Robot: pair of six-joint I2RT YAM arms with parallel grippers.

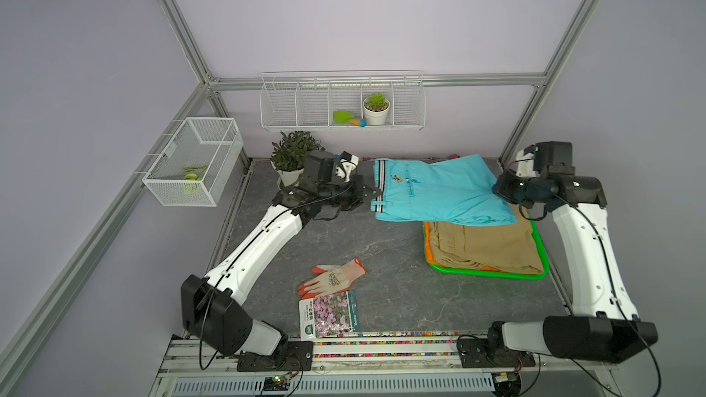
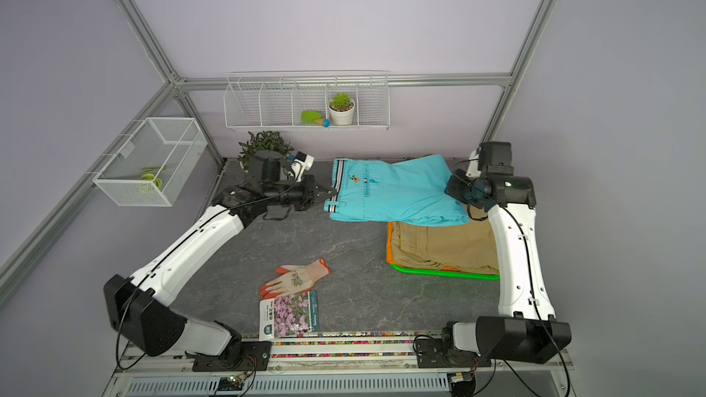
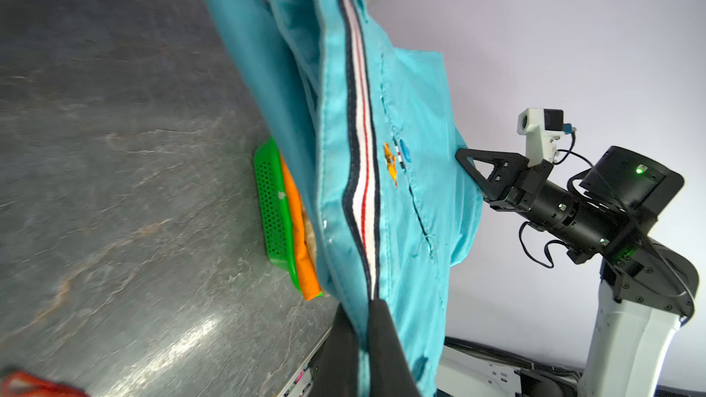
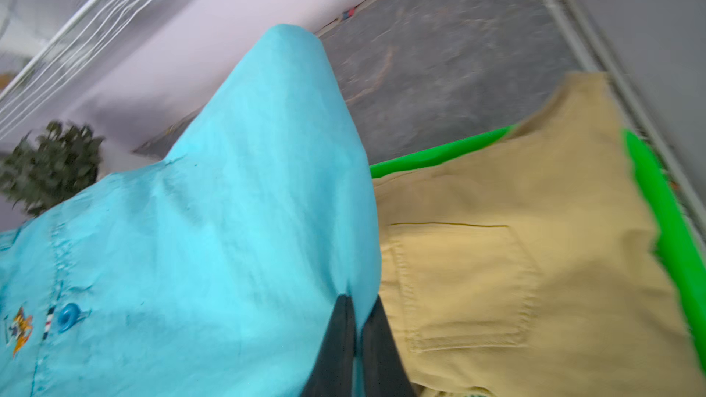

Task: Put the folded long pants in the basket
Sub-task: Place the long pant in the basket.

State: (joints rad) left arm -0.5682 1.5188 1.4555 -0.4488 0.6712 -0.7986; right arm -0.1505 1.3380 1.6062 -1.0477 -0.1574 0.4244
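Turquoise pants (image 1: 431,189) hang stretched between my two pincers. The left gripper (image 3: 365,313) is clamped tight on the striped waistband at 9 o'clock, and the right gripper (image 4: 361,303) is pinched on the 3 o'clock end. They cover the 12 o'clock edge of the green basket (image 1: 493,276), where khaki pants (image 1: 485,242) lie on orange pants (image 1: 429,252).

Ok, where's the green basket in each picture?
Top view: basket on the right, under khaki pants.
Top view: same spot.
Left wrist: its perforated wall behind the turquoise pants.
Right wrist: its green rim around the khaki pants.
Shared landmark: the turquoise pants hanging over it.
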